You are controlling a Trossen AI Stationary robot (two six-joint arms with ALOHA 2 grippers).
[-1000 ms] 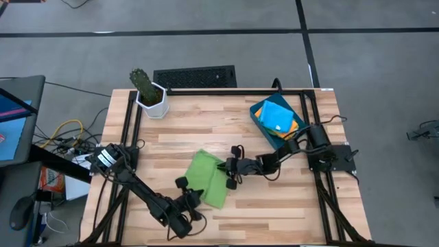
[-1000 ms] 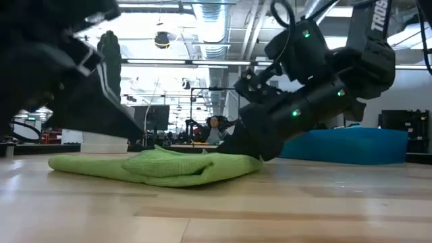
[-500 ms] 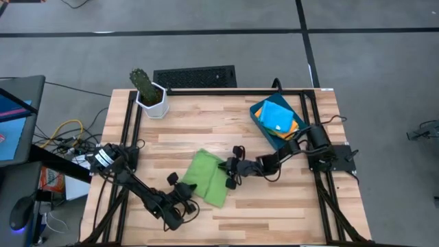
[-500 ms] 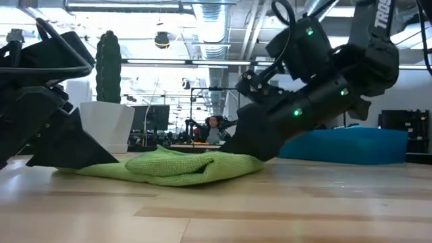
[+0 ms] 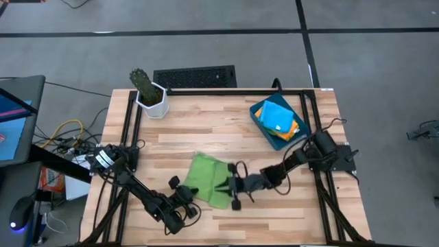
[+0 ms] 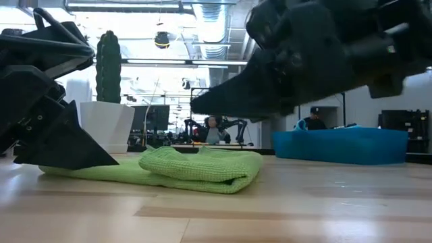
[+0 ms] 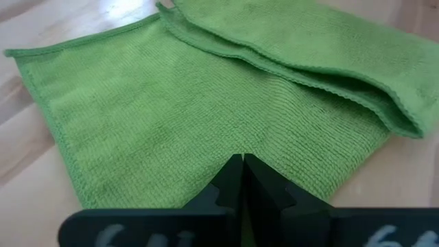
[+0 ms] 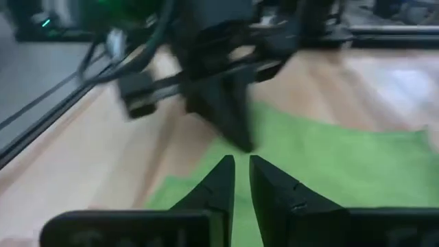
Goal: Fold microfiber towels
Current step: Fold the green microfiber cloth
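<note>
Ordering runs from the near table edge outward; clock directions refer to the high view, 12 o'clock at the far edge.

1. Left gripper [image 5: 184, 200]: positioned at about 7 o'clock from table centre, resting on the near-left edge of the lime green towel [image 5: 209, 180]. In the left wrist view the fingers [image 7: 241, 184] are pressed fully together with the tips on the single-layer part of the cloth; whether a pinch of fabric lies between them cannot be told. Judged purpose: to pin this edge so the cloth does not slide while the other arm works.

2. Right gripper [image 5: 235, 186]: positioned at about 6 o'clock, at the near-right edge of the same towel. The right wrist view shows its fingers [image 8: 219, 180] parted by a narrow slot, with nothing visibly between them; it appears to hover just above the cloth, holding nothing.

3. Lime green towel: lies flat slightly nearer than table centre. One side is doubled over, forming the rounded fold edge seen in the low view. Judged status: first fold made, further folding outstanding.

4. Tray [image 5: 263, 126]: at about 2 o'clock, well apart from the work area, holding a bright blue towel [image 5: 277, 115] stacked over an orange towel [image 5: 293, 127].

5. Potted cactus [image 5: 147, 90]: at about 10 o'clock, clear of both arms.
</note>
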